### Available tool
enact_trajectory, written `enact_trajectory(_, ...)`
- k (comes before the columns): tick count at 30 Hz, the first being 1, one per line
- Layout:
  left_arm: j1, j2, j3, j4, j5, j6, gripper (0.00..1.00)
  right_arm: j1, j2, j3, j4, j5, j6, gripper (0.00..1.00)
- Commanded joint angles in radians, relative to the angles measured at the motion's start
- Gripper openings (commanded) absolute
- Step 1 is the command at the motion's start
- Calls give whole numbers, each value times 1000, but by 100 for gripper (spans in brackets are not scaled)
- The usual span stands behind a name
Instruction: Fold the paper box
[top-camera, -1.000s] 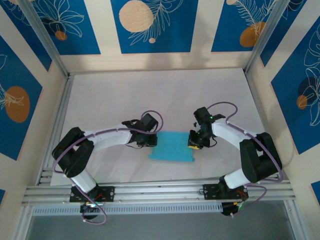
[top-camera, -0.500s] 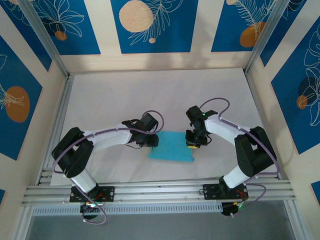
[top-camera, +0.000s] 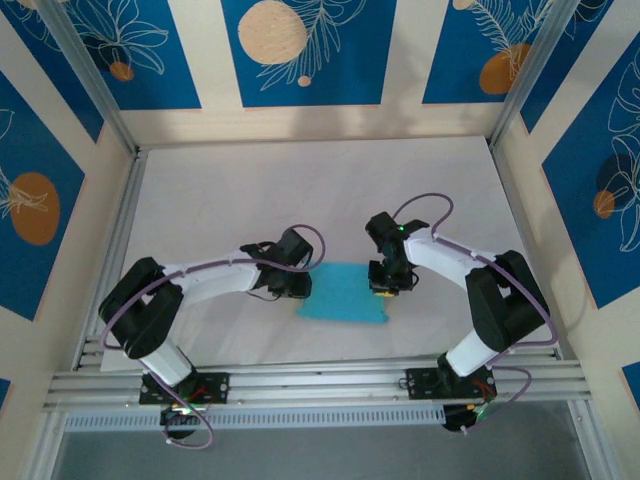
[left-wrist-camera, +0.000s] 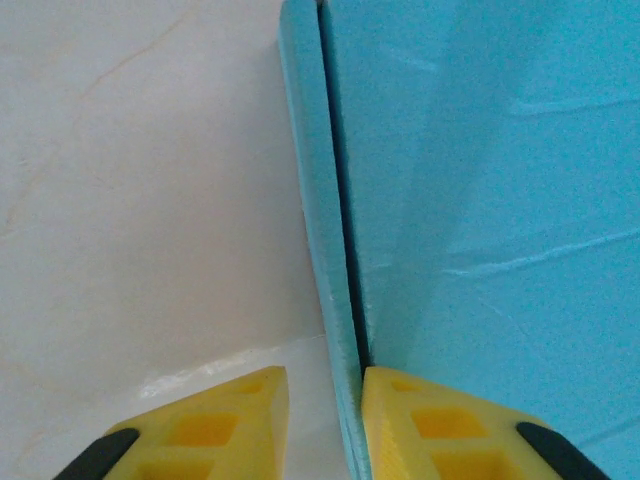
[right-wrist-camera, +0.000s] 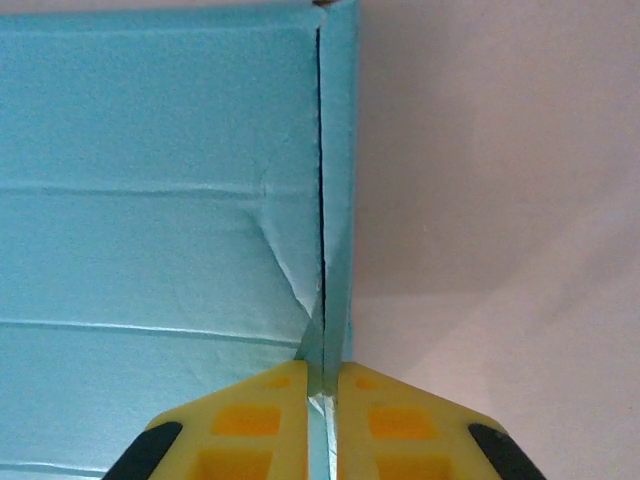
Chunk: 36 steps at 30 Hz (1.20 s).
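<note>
The paper box (top-camera: 343, 294) is a flat light-blue rectangle lying on the white table between the two arms. My left gripper (top-camera: 304, 286) is at its left edge. In the left wrist view the box's upright left wall (left-wrist-camera: 325, 250) runs between the yellow fingertips (left-wrist-camera: 210, 425). The wall lies against the right finger and stands apart from the left one, so the left gripper (left-wrist-camera: 325, 405) is open. My right gripper (top-camera: 383, 287) is at the box's right edge. In the right wrist view, the right gripper (right-wrist-camera: 323, 385) is shut on the thin right wall (right-wrist-camera: 338, 200), beside a crease in the top panel.
The white tabletop (top-camera: 300, 190) stretches behind the box to the back wall. Aluminium rails (top-camera: 320, 380) run along the near edge by the arm bases. Patterned blue and cream panels enclose the back and both sides.
The right arm's wrist and forearm swung left toward the box while its gripper stayed at the right edge. The left arm shifted only slightly.
</note>
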Motion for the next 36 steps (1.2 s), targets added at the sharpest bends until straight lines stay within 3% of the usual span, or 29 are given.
enact_trajectory(1,2,34,-15,87,60,-11,24,30,73,-39,72,-23,1,11)
enact_trajectory(12,1,-1,-46,127,65,-19,18,36,79,-23,80,-37,7,10)
enact_trajectory(20,3,-34,-93,208,172,-15,21,37,81,-4,73,-54,17,10)
enact_trajectory(28,5,-85,-72,127,72,37,16,40,79,2,60,-43,14,10)
enact_trajectory(36,12,-147,-56,87,38,57,23,48,82,8,47,-17,13,10)
